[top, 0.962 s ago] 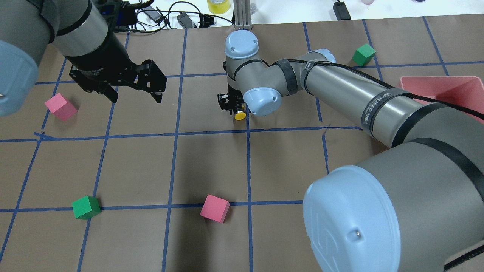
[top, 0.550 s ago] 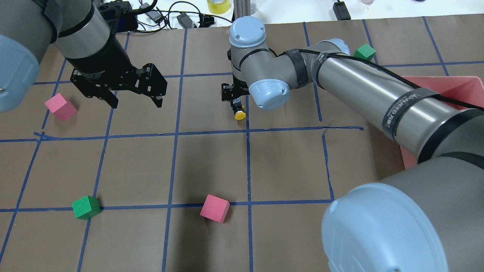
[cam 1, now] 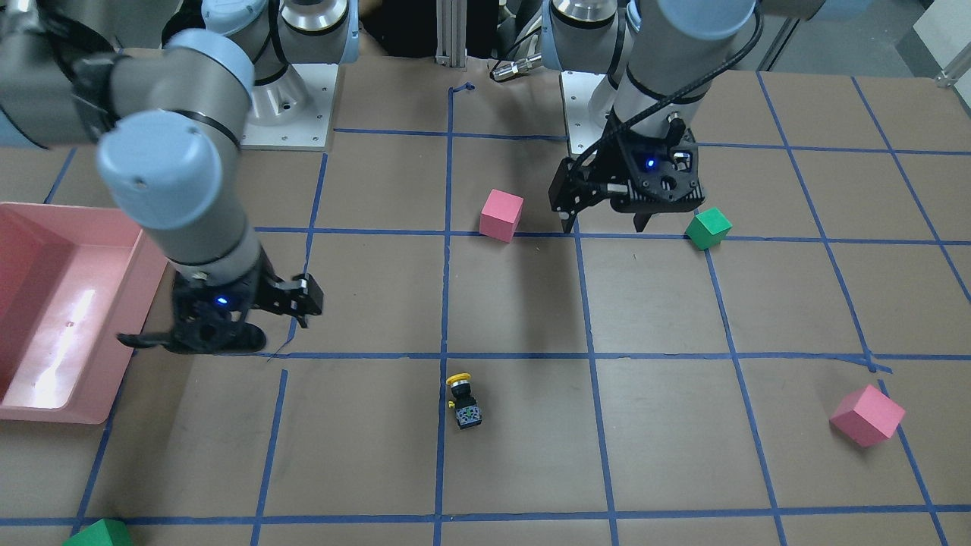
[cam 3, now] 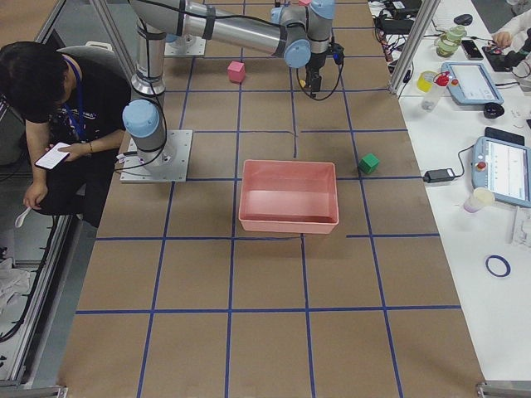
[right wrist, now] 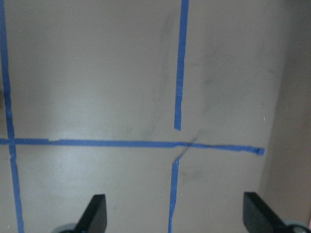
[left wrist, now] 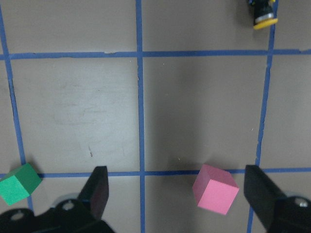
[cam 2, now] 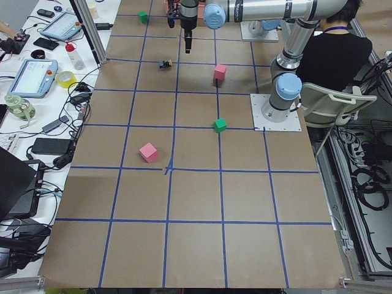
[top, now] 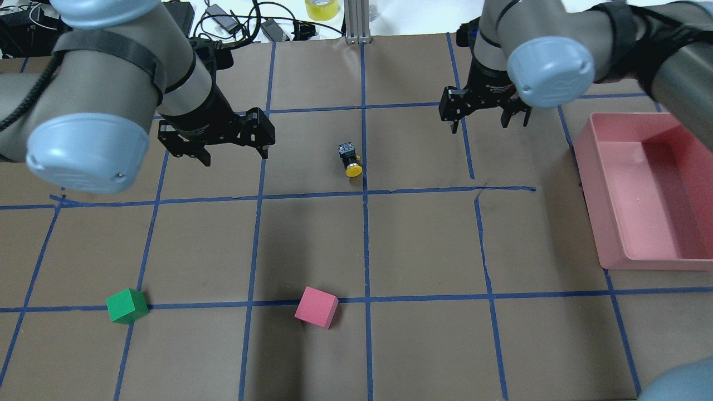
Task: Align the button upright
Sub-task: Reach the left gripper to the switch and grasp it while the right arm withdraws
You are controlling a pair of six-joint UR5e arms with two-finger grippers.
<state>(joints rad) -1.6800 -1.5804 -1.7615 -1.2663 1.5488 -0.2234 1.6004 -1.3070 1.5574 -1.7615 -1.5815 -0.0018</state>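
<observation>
From where I stand, the left wrist view's top edge cuts the button (left wrist: 263, 13), leaving its yellow cap and some black body. Facing the robot, the bottom edge clips a green cube (cam 1: 97, 533), and the left edge clips the pink bin (cam 1: 53, 409).

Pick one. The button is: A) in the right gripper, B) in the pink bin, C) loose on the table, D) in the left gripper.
C: the button lies on the table, clear of the open left gripper and right gripper.
</observation>
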